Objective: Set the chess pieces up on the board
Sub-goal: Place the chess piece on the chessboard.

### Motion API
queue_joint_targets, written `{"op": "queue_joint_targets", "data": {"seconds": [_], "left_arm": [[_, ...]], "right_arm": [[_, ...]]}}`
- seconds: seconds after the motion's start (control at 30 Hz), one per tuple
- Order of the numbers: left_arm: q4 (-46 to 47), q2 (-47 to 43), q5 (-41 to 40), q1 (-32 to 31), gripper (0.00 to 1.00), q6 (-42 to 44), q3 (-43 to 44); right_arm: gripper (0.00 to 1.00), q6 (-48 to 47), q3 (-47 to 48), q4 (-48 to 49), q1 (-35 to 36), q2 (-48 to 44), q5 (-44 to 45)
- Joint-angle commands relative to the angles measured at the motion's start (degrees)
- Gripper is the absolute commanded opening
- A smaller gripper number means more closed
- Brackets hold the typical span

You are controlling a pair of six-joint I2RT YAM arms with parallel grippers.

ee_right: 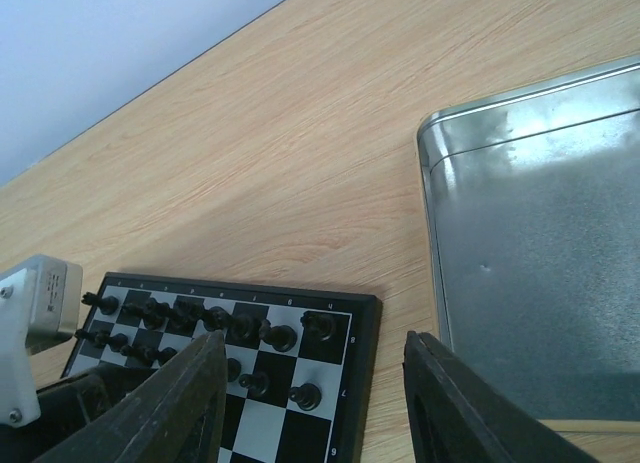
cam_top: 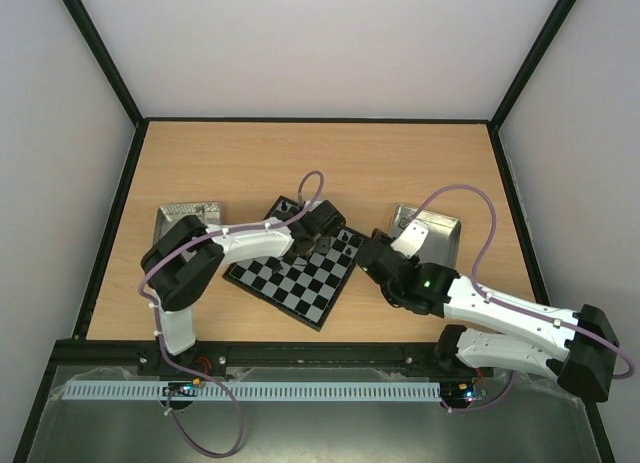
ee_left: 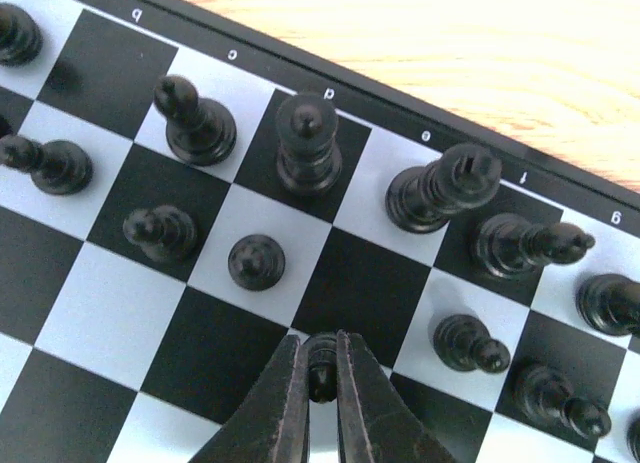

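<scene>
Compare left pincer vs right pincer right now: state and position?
Left pincer is shut on a small black piece; right pincer stands wide open with nothing between its fingers. Left pincer is over the squares of the board; right pincer is by the board's edge, next to the metal tray. Both have dark fingers.
</scene>
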Motion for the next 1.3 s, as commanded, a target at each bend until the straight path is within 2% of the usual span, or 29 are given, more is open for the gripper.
{"op": "queue_joint_targets", "data": {"seconds": [0.0, 0.47, 0.7, 1.03, 1.1, 1.27], "left_arm": [[-0.02, 2.43, -2.23, -0.13, 0.05, 1.46, 1.94], [1.36, 4.51, 0.07, 0.39, 0.1, 1.67, 2.69], [-1.16, 3.54, 0.25, 0.57, 0.25, 1.57, 5.13], [-2.92, -3.92, 2.74, 0.55, 0.36, 1.3, 4.82], [-3.5, -6.44, 2.42, 0.65, 0.37, 0.71, 3.48], [-4.95, -15.95, 0.14, 2.11, 0.51, -3.14, -4.79]], "right_arm": [[0.48, 1.53, -0.75, -1.2, -0.28, -0.35, 3.08], [0.48, 1.67, -0.93, -1.11, -0.45, -0.06, 2.37], [0.48, 1.85, -0.8, -0.93, -0.45, -0.27, 1.67], [0.48, 0.46, -0.97, 1.06, -0.44, -0.18, 0.06], [0.48, -2.12, -1.09, 3.61, -0.47, 0.03, -2.52], [0.49, -11.96, -0.05, 11.53, -0.46, 3.83, -12.95]]}}
